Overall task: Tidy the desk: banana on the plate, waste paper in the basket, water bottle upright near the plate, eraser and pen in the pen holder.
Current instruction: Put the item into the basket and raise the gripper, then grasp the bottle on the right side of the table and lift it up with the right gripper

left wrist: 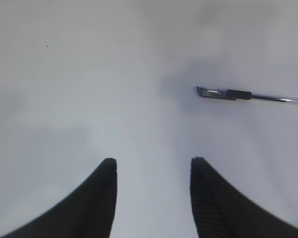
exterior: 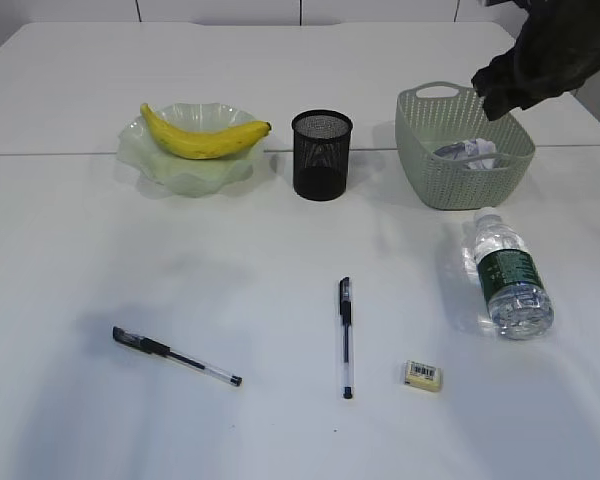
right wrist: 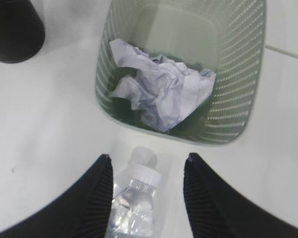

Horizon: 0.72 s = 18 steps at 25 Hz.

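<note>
**Two jobs done, the bottle, pens and eraser still waiting**

Two items are already in place as I judge it: the banana (exterior: 205, 138) lies on the plate (exterior: 140, 160), and the waste paper (right wrist: 161, 96) sits inside the basket (exterior: 425, 180). The water bottle (exterior: 508, 275) lies on its side just in front of the basket, its cap toward it. Two pens, the left pen (exterior: 175, 356) and the middle pen (exterior: 346, 335), and the eraser (exterior: 422, 375) are flat on the table (exterior: 60, 250), well apart from the pen holder (exterior: 321, 155).

My main worry is the bottle. It is round and smooth, so a grip near the cap could make it roll or swing when I lift it upright. It could also knock the basket, which is very near.

The right gripper (right wrist: 146, 161) hovers high above the basket's near edge and looks down; its fingers stand apart and hold nothing, the bottle cap showing between them far below. The left gripper (left wrist: 154, 166) is also parted and empty, high over bare table, with the left pen near, ahead and to one side.
</note>
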Tool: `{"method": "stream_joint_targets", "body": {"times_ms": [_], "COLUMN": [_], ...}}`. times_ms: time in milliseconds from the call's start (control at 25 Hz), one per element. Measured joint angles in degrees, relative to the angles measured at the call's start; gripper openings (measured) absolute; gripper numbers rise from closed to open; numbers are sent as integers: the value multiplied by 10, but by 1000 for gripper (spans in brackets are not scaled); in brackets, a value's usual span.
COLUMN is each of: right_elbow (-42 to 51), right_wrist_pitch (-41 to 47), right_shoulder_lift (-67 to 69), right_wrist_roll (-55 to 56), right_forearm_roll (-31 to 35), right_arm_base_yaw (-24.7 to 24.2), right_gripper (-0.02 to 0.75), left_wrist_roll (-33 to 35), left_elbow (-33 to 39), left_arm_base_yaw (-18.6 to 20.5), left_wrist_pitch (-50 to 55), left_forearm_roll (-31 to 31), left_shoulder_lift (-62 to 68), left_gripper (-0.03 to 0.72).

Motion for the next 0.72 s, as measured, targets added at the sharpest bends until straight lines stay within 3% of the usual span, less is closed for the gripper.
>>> {"method": "stream_joint_targets", "body": {"times_ms": [320, 720], "right_elbow": [0, 0], "right_wrist_pitch": [90, 193], "right_shoulder_lift": [-39, -84], "right_wrist_roll": [-5, -6], "right_forearm_roll": [29, 61], "right_arm_base_yaw": [0, 0], "right_gripper": [380, 398], "left_wrist_roll": [0, -1], "left_elbow": [0, 0], "left_arm_base_yaw": [0, 0], "left_wrist_pitch": [15, 18], "left_forearm_roll": [-2, -15], "left_shoulder_lift": [0, 0], "left_gripper": [422, 433]}}
